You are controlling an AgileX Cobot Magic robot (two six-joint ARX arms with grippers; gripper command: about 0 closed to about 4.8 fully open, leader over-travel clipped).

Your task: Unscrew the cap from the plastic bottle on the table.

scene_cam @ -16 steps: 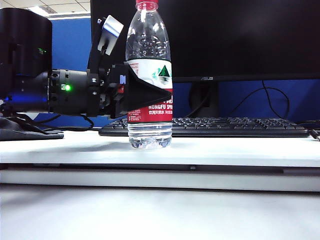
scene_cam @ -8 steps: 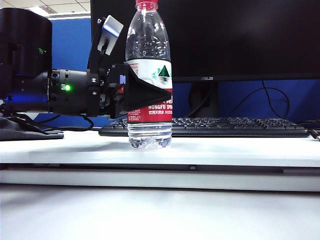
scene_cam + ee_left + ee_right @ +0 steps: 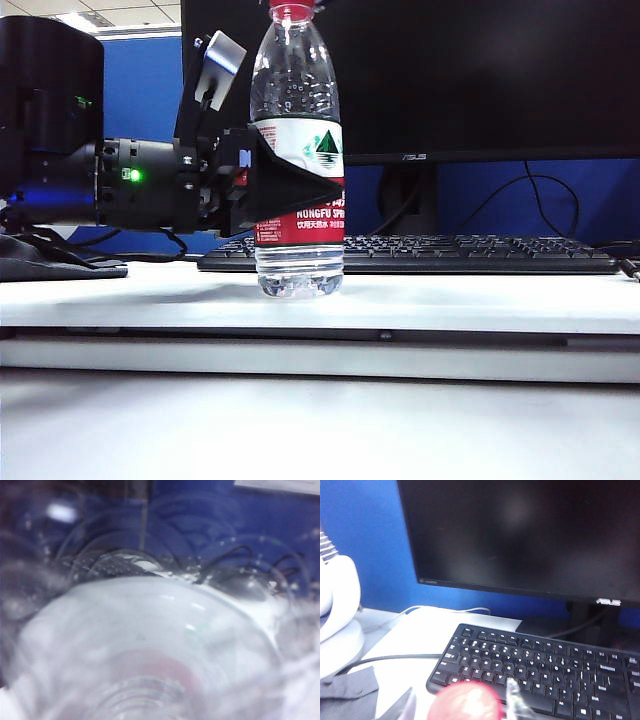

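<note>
"nongfu spr" on bottle label (image 3: 299, 214); "asus" on monitor (image 3: 414, 157).

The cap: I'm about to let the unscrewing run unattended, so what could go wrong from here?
1. The right gripper sits at the red cap with only the finger tips showing; a shallow grip may slip.
2. The left gripper holds the bottle at its label; the soft wall could squeeze and spill water.
3. The keyboard stands right behind.

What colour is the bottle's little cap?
Red. The cap shows best in the exterior view, atop the plastic bottle.
</note>
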